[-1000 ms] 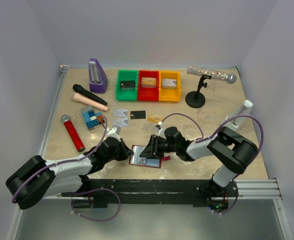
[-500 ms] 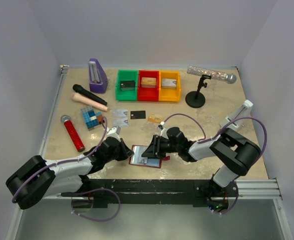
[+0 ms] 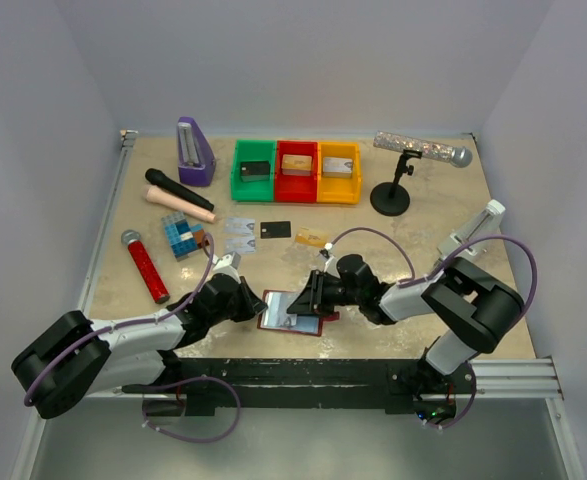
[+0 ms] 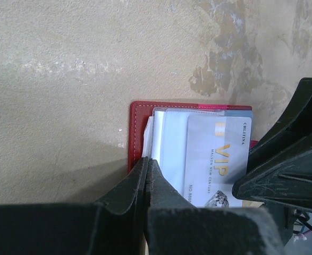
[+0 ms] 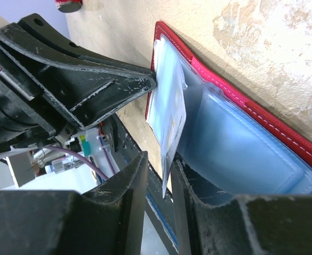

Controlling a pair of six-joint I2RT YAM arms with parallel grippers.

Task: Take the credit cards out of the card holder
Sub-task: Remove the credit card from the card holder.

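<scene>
The dark red card holder (image 3: 317, 326) lies open near the table's front edge, its pale blue lining up (image 4: 137, 125) (image 5: 291, 139). A silvery VIP credit card (image 4: 217, 159) sticks out of its pocket. My left gripper (image 3: 258, 305) is shut, and its tips (image 4: 147, 159) press on the holder's left edge. My right gripper (image 3: 298, 303) reaches in from the right; its jaws (image 5: 161, 158) stand either side of that card's (image 5: 171, 119) free edge with a gap left. Further back on the table lie two silvery cards (image 3: 239, 225), a black card (image 3: 275, 230) and a gold-tan card (image 3: 311, 237).
Green (image 3: 235, 180), red (image 3: 295, 190) and yellow (image 3: 337, 193) trays stand at the back. A purple metronome (image 3: 194, 152), a tiled block (image 3: 181, 236), a red microphone (image 3: 147, 267) and a black one (image 3: 178, 190) lie left. A microphone stand (image 3: 391, 196) is at the back right.
The right gripper's jaws have narrowed around the card's edge and the arm has eased slightly to the right. The left gripper and holder have not moved.
</scene>
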